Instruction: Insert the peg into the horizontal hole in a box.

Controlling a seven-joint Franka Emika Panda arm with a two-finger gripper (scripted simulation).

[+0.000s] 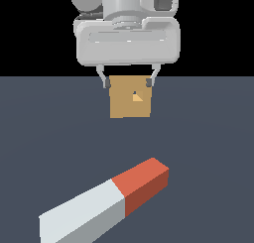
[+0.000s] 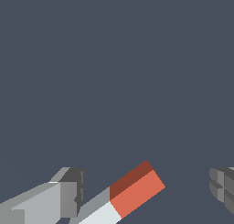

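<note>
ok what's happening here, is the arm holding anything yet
Not yet. The gripper hangs open above the floor, holding nothing. The peg lies flat on the floor, nearer the camera in the exterior view, its red end pointing toward the exterior view's right. The box stands farther back, its hole facing the camera. In the wrist view the peg's red end shows between the spread fingers, so a grasp looks like the likely next step.
</note>
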